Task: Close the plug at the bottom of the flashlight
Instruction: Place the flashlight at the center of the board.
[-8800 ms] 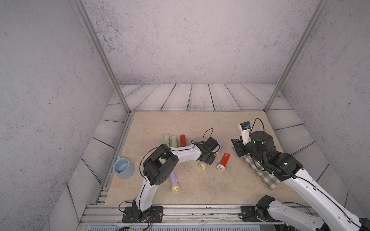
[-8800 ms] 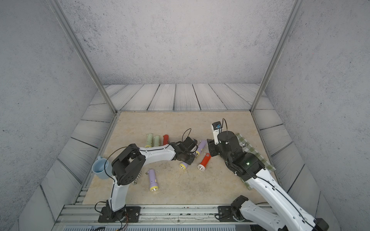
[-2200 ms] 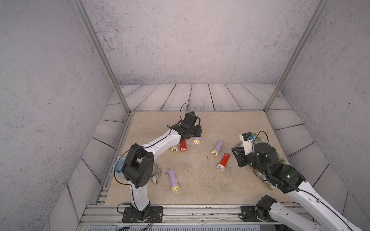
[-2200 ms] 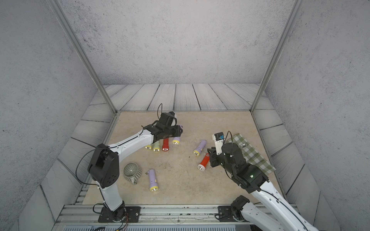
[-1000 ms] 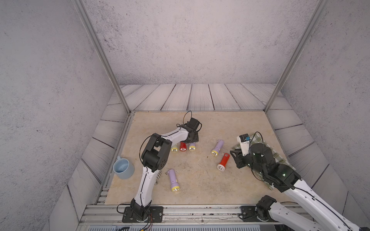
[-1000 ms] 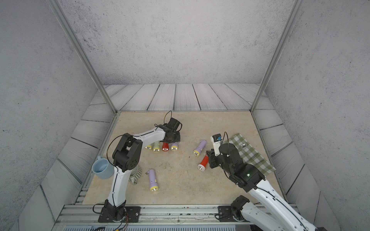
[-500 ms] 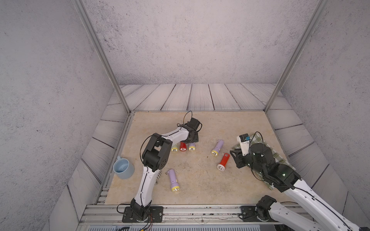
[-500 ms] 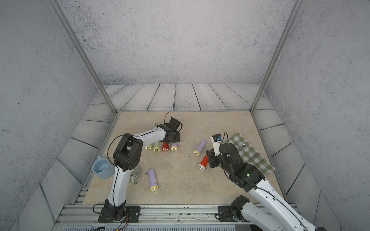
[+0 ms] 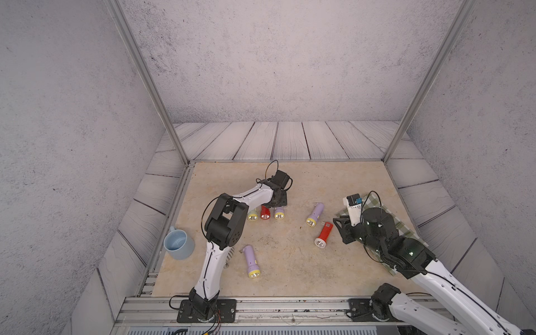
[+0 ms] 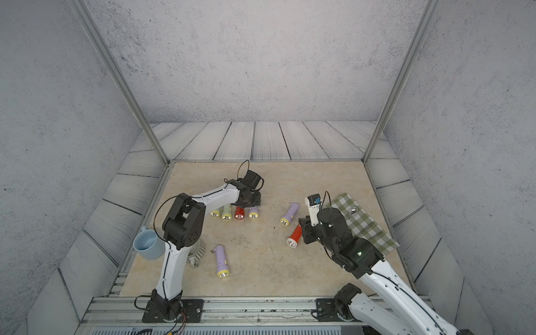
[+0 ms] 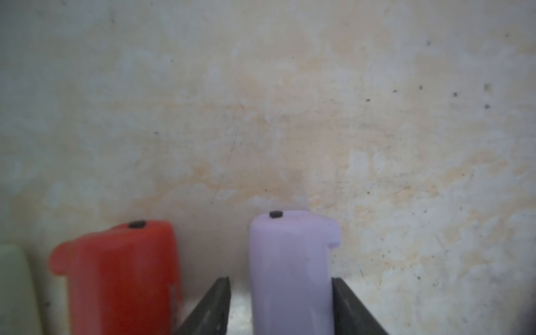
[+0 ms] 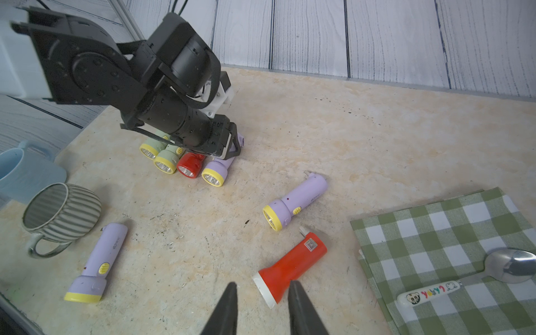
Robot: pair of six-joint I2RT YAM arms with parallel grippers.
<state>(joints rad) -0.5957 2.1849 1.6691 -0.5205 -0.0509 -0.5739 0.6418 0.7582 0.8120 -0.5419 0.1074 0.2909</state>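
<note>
Table clock, 12 = far wall. Near purple flashlight (image 9: 251, 261) lies loose at 7. Striped mug (image 12: 61, 214) and blue mug (image 9: 178, 245) at 8, by the edge. Right gripper (image 12: 262, 284) at 4: jaws apart, holding nothing, tips by the head end of the loose red flashlight (image 9: 324, 234), plug prongs sticking out of its tail. Checked cloth (image 10: 368, 229) with spoon (image 12: 510, 265) at 3. Middle purple flashlight (image 9: 316, 213) at 2, prongs out too. At 11, a row of four: left gripper (image 11: 280, 280) straddles the row purple flashlight (image 11: 290, 275), jaws parted, one finger clear of it. Row red flashlight (image 11: 121, 275) and two green flashlights (image 10: 226, 209) sit beside it toward 9.
</note>
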